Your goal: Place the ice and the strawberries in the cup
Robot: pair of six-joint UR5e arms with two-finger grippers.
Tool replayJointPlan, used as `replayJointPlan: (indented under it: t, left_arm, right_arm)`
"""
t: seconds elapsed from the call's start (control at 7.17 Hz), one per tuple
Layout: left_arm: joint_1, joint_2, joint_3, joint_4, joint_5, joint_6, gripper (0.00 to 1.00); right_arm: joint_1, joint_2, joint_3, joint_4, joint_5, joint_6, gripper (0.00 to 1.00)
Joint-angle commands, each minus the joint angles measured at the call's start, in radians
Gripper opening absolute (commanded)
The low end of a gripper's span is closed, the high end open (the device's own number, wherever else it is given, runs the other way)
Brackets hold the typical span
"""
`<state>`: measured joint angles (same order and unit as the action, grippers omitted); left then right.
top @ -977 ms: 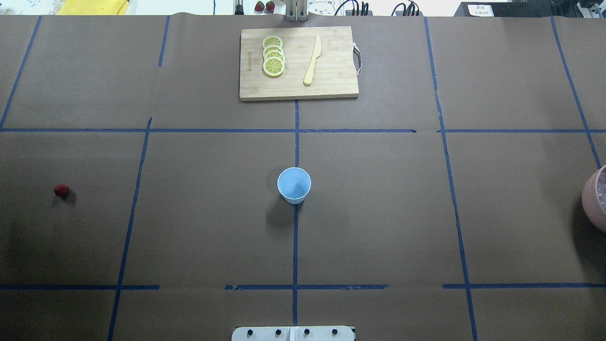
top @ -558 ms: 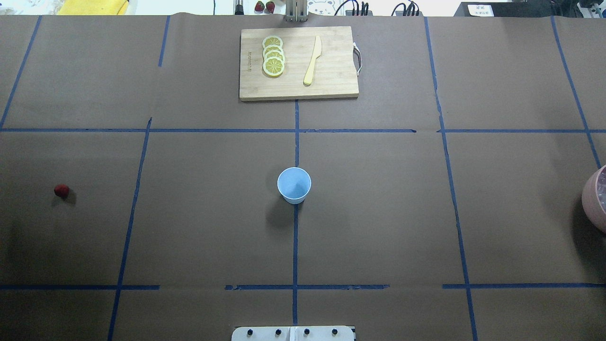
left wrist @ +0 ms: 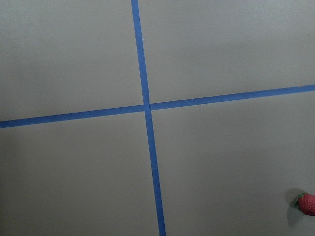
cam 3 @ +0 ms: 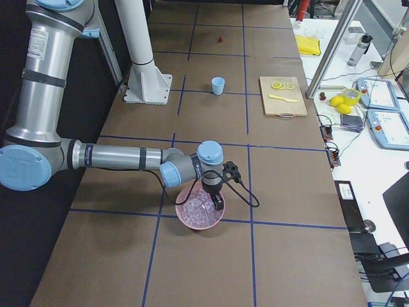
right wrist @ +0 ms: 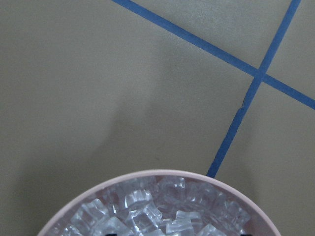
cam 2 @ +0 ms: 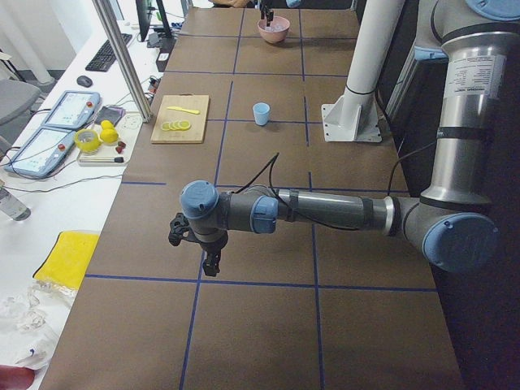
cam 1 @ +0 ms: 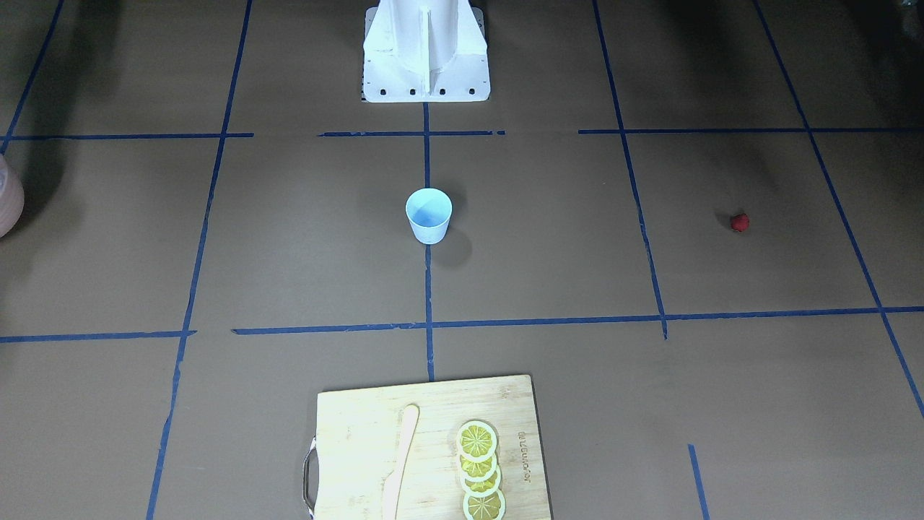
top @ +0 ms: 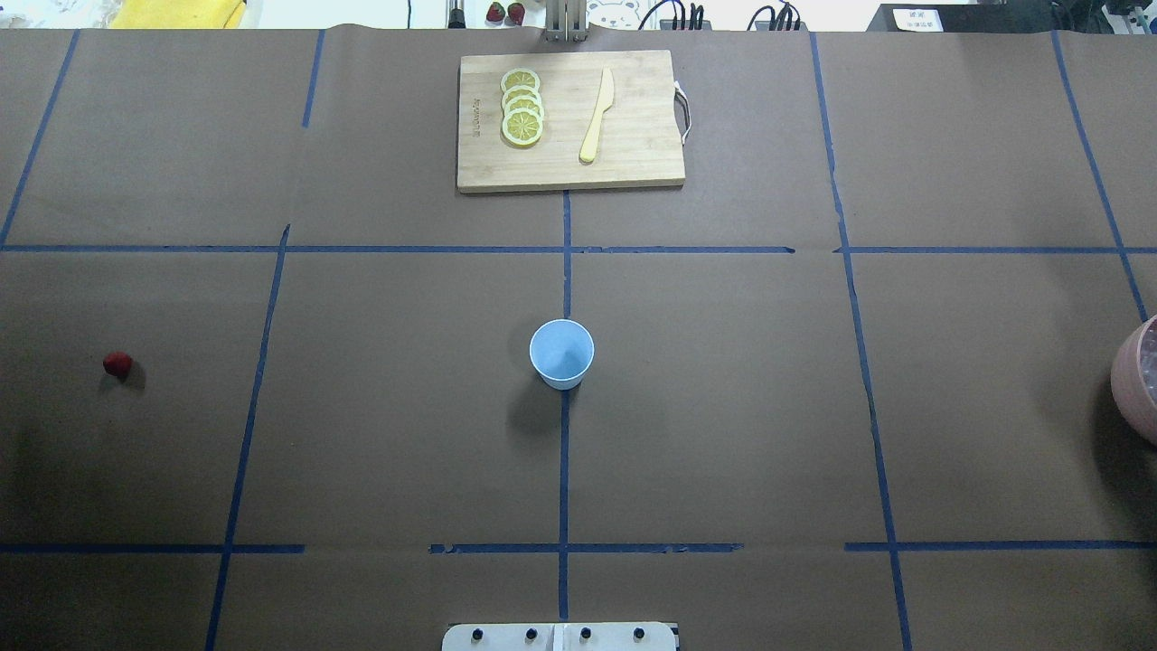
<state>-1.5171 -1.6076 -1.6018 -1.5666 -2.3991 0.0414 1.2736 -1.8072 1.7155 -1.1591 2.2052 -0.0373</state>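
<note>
The pale blue cup (top: 561,353) stands upright in the middle of the table, also in the front-facing view (cam 1: 429,214). A small red strawberry (top: 117,364) lies far to the left; it shows at the lower right corner of the left wrist view (left wrist: 307,203). Ice (right wrist: 147,211) fills a pink bowl (cam 3: 199,225) at the table's right end. The right gripper (cam 3: 217,199) hangs just over that ice. The left gripper (cam 2: 211,262) hangs above the table at the left end. The right one is open; I cannot tell whether the left one is open or shut.
A wooden cutting board (top: 633,163) with lemon slices (top: 522,107) and a yellow knife (top: 597,116) lies at the far edge, centre. The white robot base (cam 1: 426,50) stands in front of the cup. Blue tape lines cross the brown table cover.
</note>
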Motion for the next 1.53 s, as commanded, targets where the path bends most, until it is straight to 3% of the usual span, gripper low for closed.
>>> replayJointPlan:
  t: [0.0,0.28,0.56,0.84,1.12,1.4]
  left_arm:
    - [0.000,0.000,0.000,0.000,-0.002,0.000,1.00]
    - [0.000,0.000,0.003,0.000,-0.002,0.002,1.00]
    - [0.000,0.000,0.006,0.000,-0.002,0.002,1.00]
    - [0.000,0.000,0.003,0.000,-0.002,0.002,1.00]
    - [0.000,0.000,0.009,-0.001,-0.069,0.003,1.00]
    - [0.000,0.000,0.013,-0.001,-0.071,0.003,1.00]
  right_arm:
    - [-0.003,-0.003,-0.019,-0.002,0.001,-0.056,0.82]
    - [-0.004,-0.001,-0.027,-0.001,0.013,-0.064,0.81]
    - [-0.014,0.000,-0.028,-0.001,0.011,-0.064,0.71]
    - [-0.019,0.000,-0.030,-0.004,0.011,-0.064,0.69]
    - [-0.023,0.002,-0.037,-0.004,0.011,-0.065,0.67]
    - [-0.023,0.002,-0.037,-0.004,0.010,-0.065,0.62]
